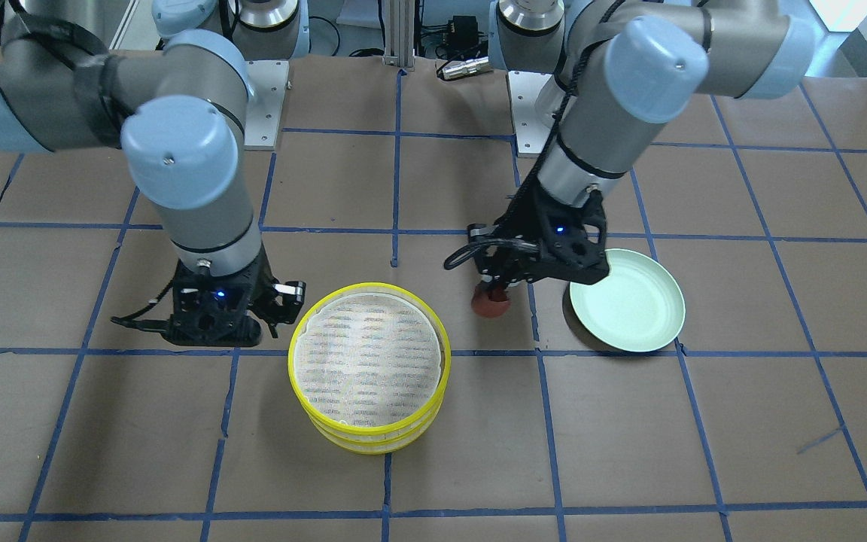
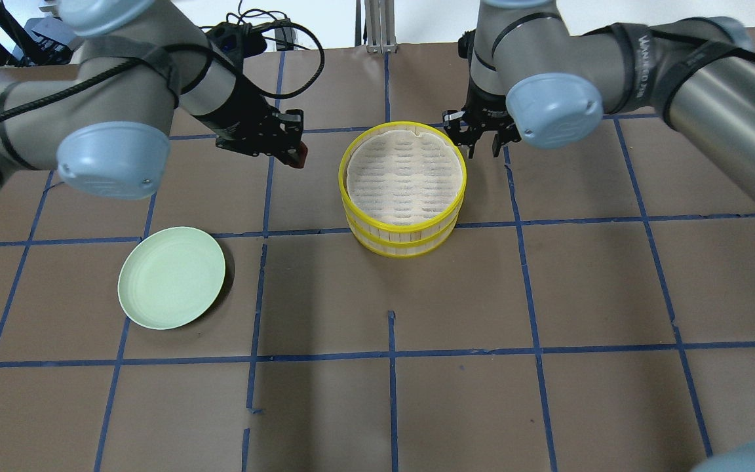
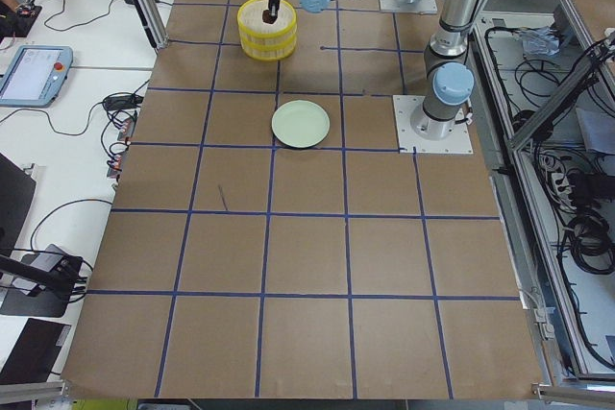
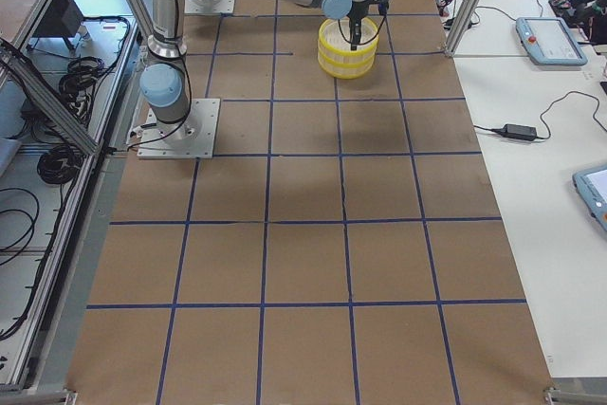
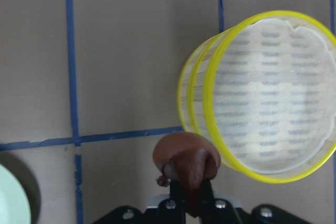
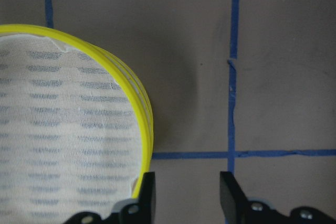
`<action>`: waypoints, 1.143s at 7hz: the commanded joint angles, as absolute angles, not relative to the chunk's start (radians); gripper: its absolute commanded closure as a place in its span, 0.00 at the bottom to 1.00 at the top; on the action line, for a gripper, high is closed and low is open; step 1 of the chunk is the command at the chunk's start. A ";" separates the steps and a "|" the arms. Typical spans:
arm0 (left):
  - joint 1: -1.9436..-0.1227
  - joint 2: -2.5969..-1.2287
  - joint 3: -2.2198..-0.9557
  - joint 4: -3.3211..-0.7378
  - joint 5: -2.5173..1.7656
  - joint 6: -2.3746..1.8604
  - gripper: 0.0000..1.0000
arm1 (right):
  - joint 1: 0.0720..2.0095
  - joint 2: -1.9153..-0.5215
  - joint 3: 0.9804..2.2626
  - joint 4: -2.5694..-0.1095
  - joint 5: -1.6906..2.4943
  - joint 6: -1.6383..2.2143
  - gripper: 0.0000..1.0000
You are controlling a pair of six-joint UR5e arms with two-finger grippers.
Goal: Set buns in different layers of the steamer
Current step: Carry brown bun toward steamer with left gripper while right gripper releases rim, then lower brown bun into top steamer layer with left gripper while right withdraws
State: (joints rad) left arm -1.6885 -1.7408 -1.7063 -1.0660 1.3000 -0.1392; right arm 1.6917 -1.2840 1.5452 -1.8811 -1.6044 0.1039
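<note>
The steamer [image 1: 373, 440] is two yellow-rimmed trays stacked, and the top tray's slatted floor is bare; it also shows in the overhead view [image 2: 404, 237]. My left gripper [image 1: 494, 290] is shut on the reddish-brown bun [image 1: 489, 305] and holds it above the table between the steamer and the plate. In the left wrist view the bun [image 5: 185, 156] hangs just outside the steamer's rim [image 5: 199, 103]. My right gripper [image 2: 482, 145] is open and empty, close beside the steamer's other side [image 6: 142, 103]. The white bun is out of view.
A pale green plate [image 1: 633, 301] lies bare on the table on my left side, and shows in the overhead view too [image 2: 171, 276]. The brown table has a grid of blue tape. Both arms reach over the table near the steamer.
</note>
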 commanded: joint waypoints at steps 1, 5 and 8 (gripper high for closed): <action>-1.851 -1.897 -1.706 -0.773 1.295 -0.359 0.83 | 1.582 -1.446 1.461 -1.582 -1.532 -0.007 0.21; -1.853 -1.918 -1.704 -0.735 1.296 -0.394 0.00 | 1.586 -1.532 1.448 -1.474 -1.520 -0.067 0.00; -1.821 -1.884 -1.642 -0.919 1.415 -0.182 0.00 | 1.588 -1.558 1.494 -1.479 -1.534 -0.020 0.00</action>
